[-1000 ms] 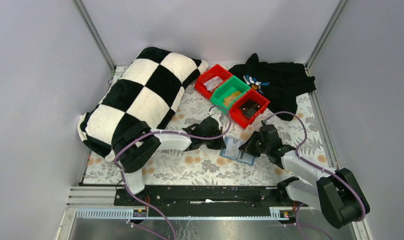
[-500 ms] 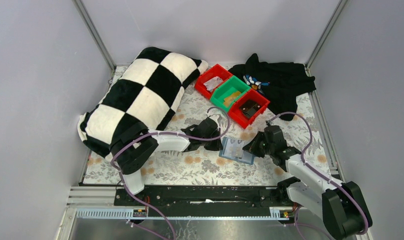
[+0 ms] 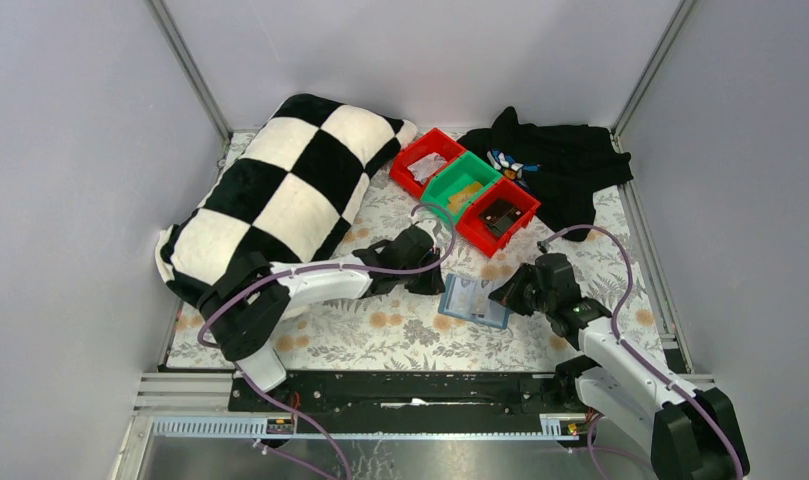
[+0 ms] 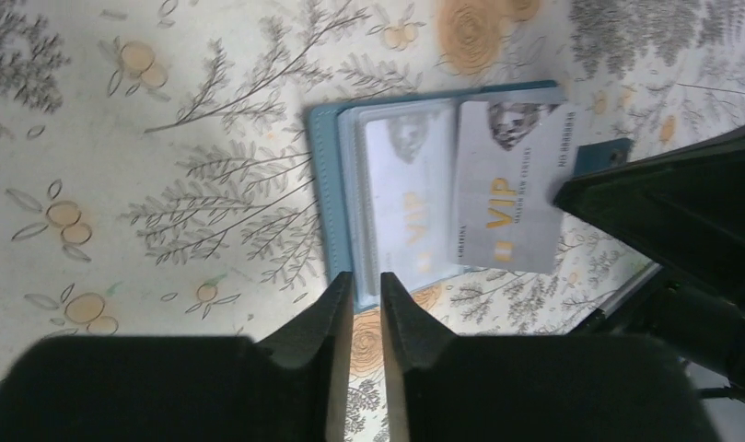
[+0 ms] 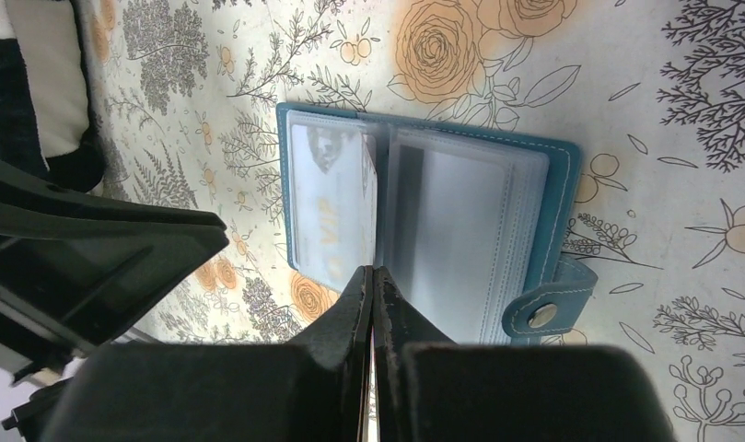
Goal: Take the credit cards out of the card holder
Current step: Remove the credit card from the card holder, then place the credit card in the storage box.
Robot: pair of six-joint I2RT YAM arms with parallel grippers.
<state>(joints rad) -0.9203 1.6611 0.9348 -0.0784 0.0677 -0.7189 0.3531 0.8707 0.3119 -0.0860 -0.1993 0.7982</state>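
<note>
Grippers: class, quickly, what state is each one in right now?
Left gripper: slightly open, holding nothing.
Right gripper: shut on a credit card.

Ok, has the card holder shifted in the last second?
Yes, slightly. The card holder keeps its place just in front of the nearest red bin, but it has settled flat, and its left edge has spread a little leftward.

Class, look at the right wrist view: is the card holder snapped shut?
No, the card holder lies open and flat, its clear pockets facing up.
</note>
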